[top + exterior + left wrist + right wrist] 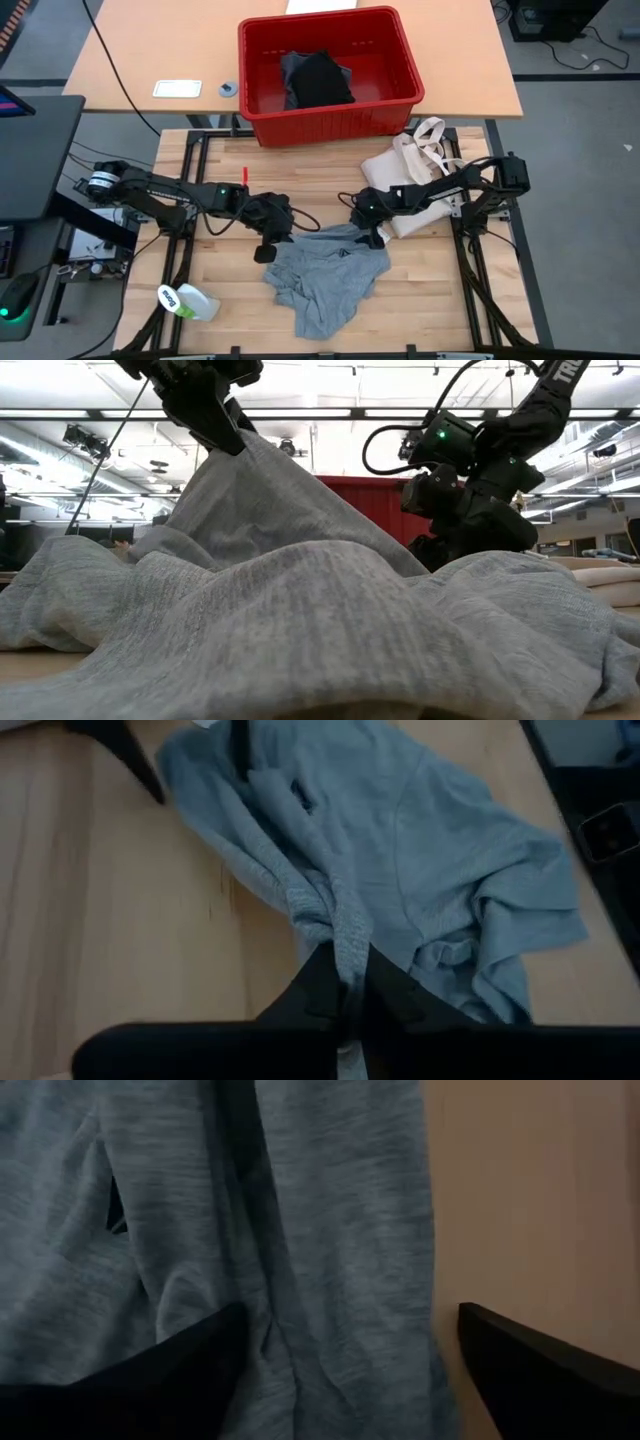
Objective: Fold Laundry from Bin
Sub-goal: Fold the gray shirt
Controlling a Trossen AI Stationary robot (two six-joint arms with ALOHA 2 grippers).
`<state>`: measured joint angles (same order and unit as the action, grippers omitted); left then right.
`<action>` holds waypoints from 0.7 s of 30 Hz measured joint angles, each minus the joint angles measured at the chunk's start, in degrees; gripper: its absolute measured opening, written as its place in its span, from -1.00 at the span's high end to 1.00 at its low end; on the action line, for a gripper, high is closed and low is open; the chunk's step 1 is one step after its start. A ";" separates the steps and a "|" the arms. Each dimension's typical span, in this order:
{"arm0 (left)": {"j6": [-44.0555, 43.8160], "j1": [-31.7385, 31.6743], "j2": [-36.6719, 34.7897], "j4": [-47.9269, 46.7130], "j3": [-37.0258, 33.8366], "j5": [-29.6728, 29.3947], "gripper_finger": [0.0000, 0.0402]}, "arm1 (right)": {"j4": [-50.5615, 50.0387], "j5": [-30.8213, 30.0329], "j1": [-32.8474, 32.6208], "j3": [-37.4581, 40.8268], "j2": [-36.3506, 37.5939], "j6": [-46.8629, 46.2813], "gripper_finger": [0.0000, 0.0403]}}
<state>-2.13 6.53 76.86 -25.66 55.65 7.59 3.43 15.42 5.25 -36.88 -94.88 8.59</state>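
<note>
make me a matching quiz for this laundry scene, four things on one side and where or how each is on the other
Things:
1. grey T-shirt
2. black garment
3. tote bag
4. right hand

Places or states:
a. inside the red bin
b. open, at the shirt's edge
c. crumpled on the table, pinched by the left hand
d. on the table beside the bin, under the right arm

Pairs: 1-c, 2-a, 3-d, 4-b

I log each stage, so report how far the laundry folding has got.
Done: grey T-shirt is out on the table. In hand: left tool is shut on its edge; right tool is open over it. Left: folding it, plus the black garment in the bin.
</note>
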 joint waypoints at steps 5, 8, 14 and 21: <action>-1.07 -0.65 0.00 -0.03 0.00 -0.62 0.87 | -0.39 -2.96 -1.56 0.02 0.12 -1.66 -0.70; -1.52 -0.59 0.00 -0.91 0.00 -0.62 0.86 | -2.56 -5.86 -2.84 -0.09 0.17 -1.57 -0.54; -1.59 -0.62 0.00 -3.52 0.00 -3.68 0.86 | -4.97 -4.60 -4.18 0.24 2.32 -3.45 0.38; -0.76 -0.68 -2.08 -4.06 0.00 -4.74 0.86 | -8.71 4.65 -4.36 0.43 12.95 -8.91 0.88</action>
<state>-2.89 5.84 74.78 -29.72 55.66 2.85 -5.27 20.07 0.89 -36.45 -81.94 -0.32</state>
